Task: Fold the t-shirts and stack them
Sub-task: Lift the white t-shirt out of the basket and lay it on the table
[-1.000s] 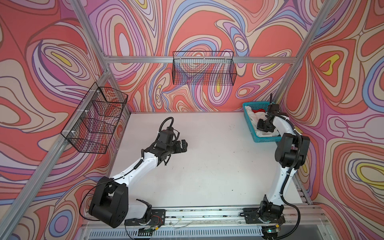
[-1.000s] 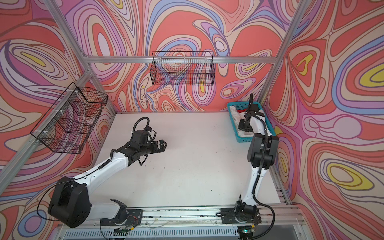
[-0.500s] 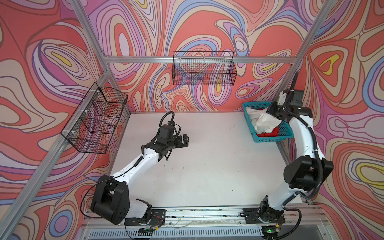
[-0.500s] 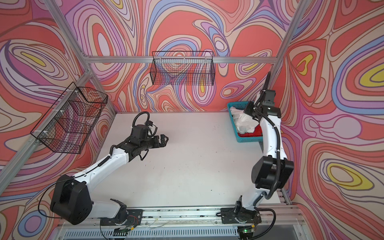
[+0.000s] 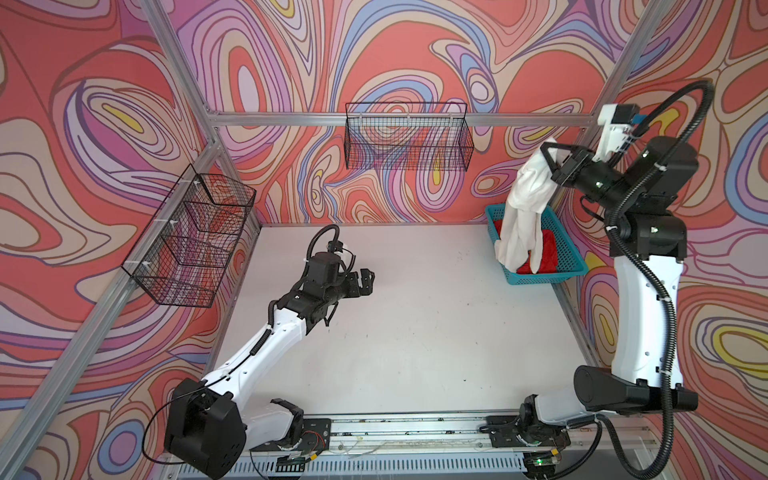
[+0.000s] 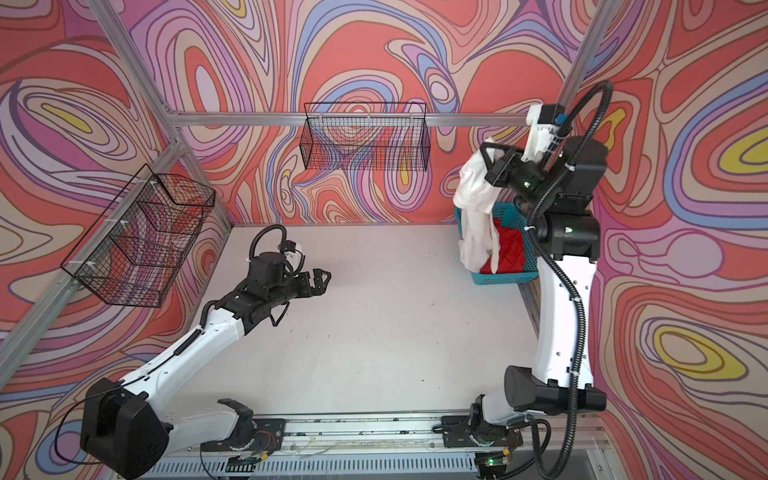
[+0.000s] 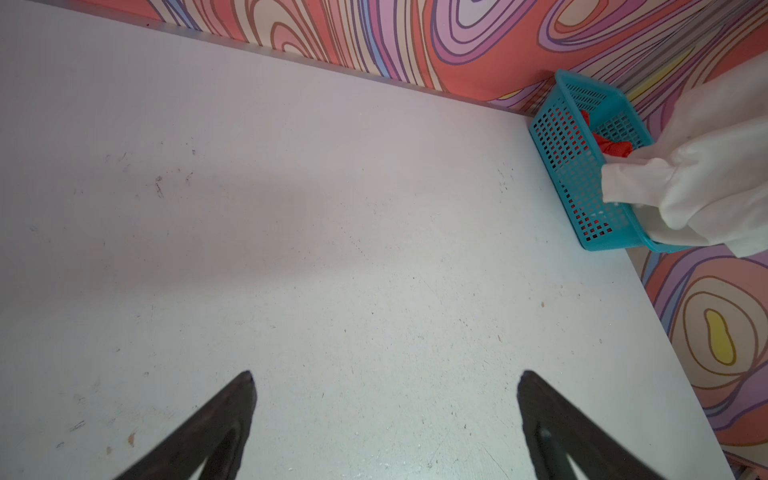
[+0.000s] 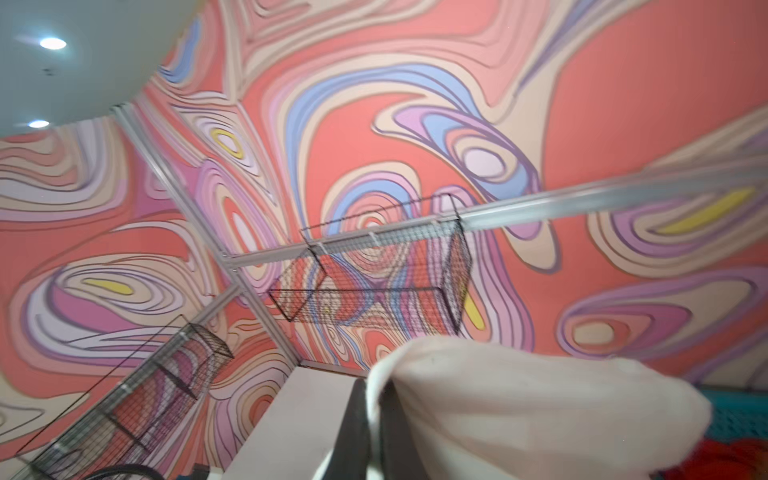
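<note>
The right gripper (image 5: 547, 154) has gone up high since a second ago, when it was down low in the teal basket (image 5: 570, 254), and it is now lifting the white t-shirt (image 5: 524, 208) up with it. That means the first shirt is coming out, so laying it flat on the table (image 5: 415, 324) is probably the next job; no folding is done yet. The right fingers are pinching tight on a top bit of the white t-shirt, and the cloth is hanging down in a long bunch with its bottom end dangling at the basket's near left edge. The red t-shirt (image 5: 545, 249) is lying crumpled in the basket, at about 2 o'clock on the table in both top views. The left gripper (image 5: 367, 281) is hanging over the table at about 9 o'clock, a bit higher than it was, with its fingers (image 7: 232, 411) spread wide and holding nothing, pointing toward the basket.
</note>
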Robot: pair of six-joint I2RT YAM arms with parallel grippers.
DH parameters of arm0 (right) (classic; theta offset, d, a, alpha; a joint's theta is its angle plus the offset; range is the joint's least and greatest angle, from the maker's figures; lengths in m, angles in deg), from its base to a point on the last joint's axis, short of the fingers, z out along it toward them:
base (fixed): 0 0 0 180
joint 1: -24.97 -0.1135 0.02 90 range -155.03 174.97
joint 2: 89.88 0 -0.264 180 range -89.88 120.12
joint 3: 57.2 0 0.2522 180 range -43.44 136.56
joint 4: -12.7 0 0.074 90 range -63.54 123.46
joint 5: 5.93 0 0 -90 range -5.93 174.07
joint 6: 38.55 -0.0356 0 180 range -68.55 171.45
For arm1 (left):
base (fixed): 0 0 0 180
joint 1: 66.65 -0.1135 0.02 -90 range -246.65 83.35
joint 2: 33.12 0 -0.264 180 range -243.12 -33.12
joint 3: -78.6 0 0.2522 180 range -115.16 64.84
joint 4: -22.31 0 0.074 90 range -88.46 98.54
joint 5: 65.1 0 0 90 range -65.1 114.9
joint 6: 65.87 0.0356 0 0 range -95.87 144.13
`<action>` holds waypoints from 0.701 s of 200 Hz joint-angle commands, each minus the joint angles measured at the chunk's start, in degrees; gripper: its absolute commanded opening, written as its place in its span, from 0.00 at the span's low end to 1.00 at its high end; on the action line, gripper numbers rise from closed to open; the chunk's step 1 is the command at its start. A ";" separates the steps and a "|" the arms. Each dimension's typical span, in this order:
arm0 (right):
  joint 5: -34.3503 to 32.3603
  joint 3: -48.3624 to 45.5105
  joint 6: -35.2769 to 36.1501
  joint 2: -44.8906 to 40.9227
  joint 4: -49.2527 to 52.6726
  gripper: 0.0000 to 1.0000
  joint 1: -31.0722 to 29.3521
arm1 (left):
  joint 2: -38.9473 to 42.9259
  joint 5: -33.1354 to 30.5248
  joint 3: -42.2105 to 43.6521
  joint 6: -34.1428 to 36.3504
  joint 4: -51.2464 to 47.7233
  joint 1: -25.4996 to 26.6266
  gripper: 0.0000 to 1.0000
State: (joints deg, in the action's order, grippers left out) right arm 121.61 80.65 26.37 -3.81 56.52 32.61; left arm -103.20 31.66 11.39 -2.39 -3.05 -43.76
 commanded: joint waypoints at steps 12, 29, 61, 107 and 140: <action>11.48 6.91 -10.12 0.73 -10.44 0.00 -1.31 | 3.95 -2.57 2.62 -1.50 -0.66 0.27 1.00; 12.97 7.41 -13.34 1.36 -13.48 0.00 -1.49 | 5.69 -3.63 3.55 -1.76 -1.17 0.25 1.00; 13.70 3.63 -12.53 2.57 -13.55 0.00 -3.91 | 8.51 -5.66 5.70 -2.04 -2.49 0.26 1.00; 12.97 5.96 -9.62 6.98 -14.05 0.00 -11.14 | 12.49 -8.59 6.43 -2.36 -5.77 0.25 1.00; 14.57 9.70 -10.58 9.21 -16.63 0.00 -12.75 | 13.96 -10.22 6.44 -2.19 -7.19 0.30 1.00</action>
State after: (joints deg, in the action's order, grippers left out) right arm 134.83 86.03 16.14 6.04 45.24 20.43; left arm -90.46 23.90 17.23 -4.19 -7.53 -43.76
